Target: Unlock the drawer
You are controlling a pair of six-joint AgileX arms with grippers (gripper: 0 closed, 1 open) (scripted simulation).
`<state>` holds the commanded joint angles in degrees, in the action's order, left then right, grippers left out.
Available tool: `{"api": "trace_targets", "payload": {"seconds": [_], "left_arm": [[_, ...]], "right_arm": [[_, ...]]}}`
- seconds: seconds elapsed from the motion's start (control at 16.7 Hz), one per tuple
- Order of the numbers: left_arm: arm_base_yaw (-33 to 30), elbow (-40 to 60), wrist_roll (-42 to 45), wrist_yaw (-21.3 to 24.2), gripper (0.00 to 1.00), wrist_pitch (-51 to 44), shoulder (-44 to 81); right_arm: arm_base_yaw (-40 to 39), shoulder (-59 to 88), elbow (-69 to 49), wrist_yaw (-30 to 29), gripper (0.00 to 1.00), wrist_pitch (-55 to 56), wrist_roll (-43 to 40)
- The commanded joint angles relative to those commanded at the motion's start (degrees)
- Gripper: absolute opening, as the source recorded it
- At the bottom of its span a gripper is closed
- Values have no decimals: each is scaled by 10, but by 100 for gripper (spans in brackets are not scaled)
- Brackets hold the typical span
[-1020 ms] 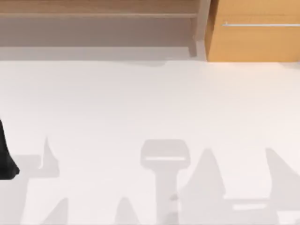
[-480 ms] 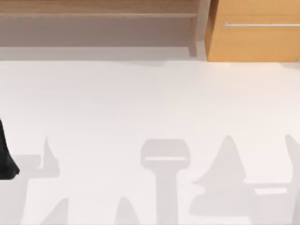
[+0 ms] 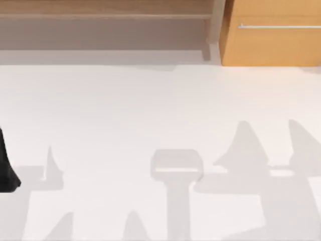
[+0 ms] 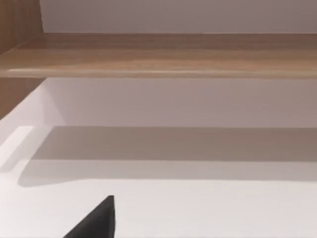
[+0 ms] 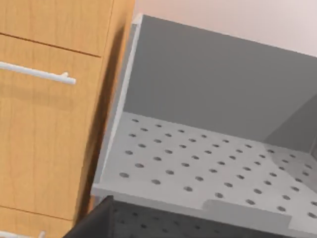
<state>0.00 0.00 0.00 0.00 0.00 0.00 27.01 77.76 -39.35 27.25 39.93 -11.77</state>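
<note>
Orange-tan wood-grain drawer [image 3: 271, 42] with thin silver bar handle [image 3: 278, 26]; dull-brown shelf unit [image 3: 105, 15]; white worktop [image 3: 150, 110]; grey panel [image 5: 198, 168] patterned with holes.

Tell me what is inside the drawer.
Nothing can be told: the drawer is shut, its orange-tan front and silver handle cover the inside. The shelf unit beside it stands open, nothing visible inside it.

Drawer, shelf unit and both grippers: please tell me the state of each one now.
drawer: shut, front flush, nothing touching its handle.
shelf unit: open-fronted, nothing seen on its board.
left gripper: parked at the table's left edge.
perforated grey rack: nothing seen on it, beside the drawer.
</note>
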Motion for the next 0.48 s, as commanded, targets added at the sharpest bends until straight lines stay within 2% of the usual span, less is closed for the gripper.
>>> {"api": "trace_targets", "payload": {"seconds": [0.18,0.48], "left_arm": [[0,0,0,0,100,0,0],[0,0,0,0,100,0,0]], "right_arm": [[-62,101,-32,-66,100,66,-138],[-185,285,-85,-201,100,184,-417]]}}
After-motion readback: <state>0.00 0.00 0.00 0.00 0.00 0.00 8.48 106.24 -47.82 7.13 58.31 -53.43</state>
